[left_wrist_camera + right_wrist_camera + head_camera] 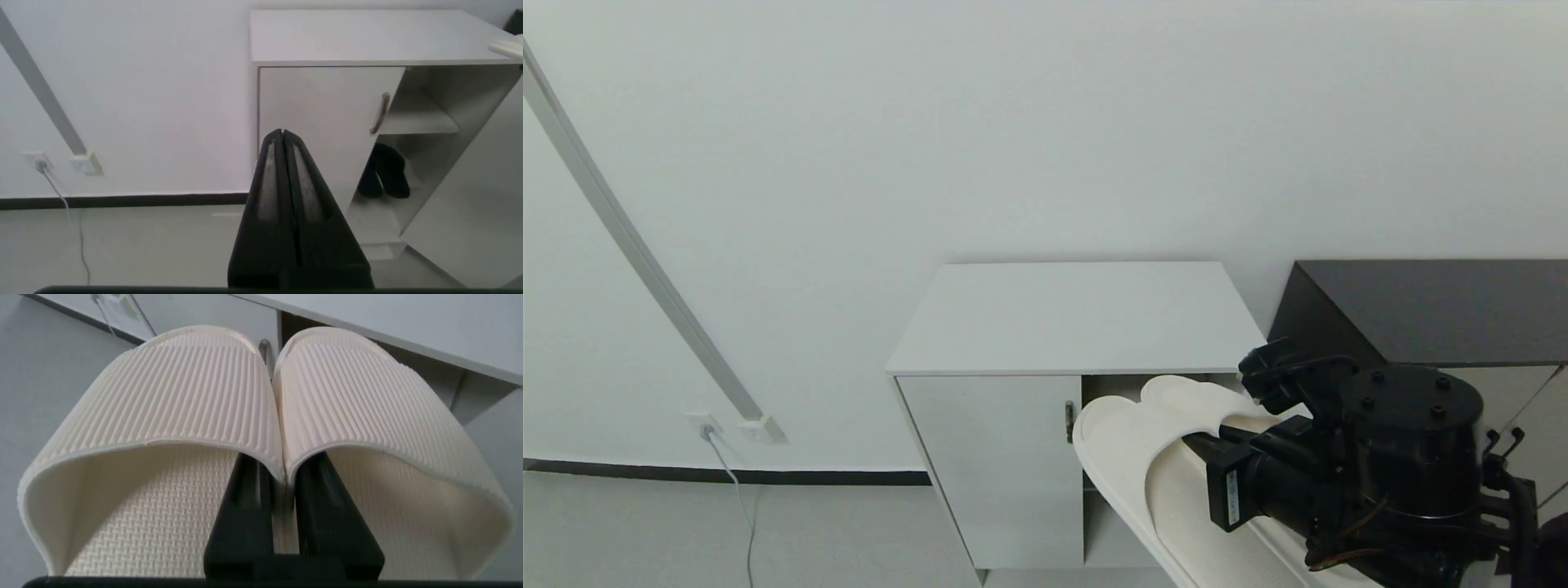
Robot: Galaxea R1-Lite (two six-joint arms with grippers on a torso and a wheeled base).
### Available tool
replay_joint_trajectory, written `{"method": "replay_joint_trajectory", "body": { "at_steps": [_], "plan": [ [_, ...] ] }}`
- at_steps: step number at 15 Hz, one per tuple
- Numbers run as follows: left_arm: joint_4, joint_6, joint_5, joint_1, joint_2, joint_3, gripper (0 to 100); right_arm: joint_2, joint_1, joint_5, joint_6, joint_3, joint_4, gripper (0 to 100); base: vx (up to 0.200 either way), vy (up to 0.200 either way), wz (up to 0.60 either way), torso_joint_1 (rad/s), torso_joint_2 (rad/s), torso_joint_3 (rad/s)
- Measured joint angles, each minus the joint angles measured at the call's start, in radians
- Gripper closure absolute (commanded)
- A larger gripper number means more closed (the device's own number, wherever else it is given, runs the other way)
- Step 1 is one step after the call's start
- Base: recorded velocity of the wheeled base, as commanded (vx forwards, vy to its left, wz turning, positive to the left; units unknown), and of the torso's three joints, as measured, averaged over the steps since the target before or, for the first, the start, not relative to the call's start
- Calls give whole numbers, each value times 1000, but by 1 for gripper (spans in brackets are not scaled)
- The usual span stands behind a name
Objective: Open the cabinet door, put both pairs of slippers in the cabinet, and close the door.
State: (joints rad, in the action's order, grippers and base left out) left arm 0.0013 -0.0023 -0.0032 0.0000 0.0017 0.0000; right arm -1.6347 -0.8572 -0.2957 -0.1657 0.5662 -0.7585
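At five o'clock of the cabinet (1078,318), seemingly light, pliable cream slippers (1127,457) are pinched by their inner edges in the right gripper (282,498)

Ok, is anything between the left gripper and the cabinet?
No. In the left wrist view, bare floor lies between the shut left gripper and the cabinet; a dark pair of slippers sits inside it.
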Motion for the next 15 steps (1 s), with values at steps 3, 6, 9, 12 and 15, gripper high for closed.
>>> {"method": "replay_joint_trajectory", "body": {
  "at_steps": [3,6,9,12,15],
  "plan": [
    [1,-1,0,0,0,0,100,0,0,-1,0,-4,0,100,0,-67,0,1,-1,1],
    [1,-2,0,-2,0,0,100,0,-1,-1,1,-6,-1,100,0,0,0,0,0,0],
    [0,-3,0,0,0,0,100,0,2,-3,1,-13,0,100,0,0,0,0,0,0],
    [0,-20,2,0,0,0,100,-4,-1,-1,1,-19,0,100,0,0,0,0,0,0],
    [0,-19,2,0,0,0,100,-11,-3,-2,6,-19,-1,100,0,0,0,0,0,0]
  ]
}}
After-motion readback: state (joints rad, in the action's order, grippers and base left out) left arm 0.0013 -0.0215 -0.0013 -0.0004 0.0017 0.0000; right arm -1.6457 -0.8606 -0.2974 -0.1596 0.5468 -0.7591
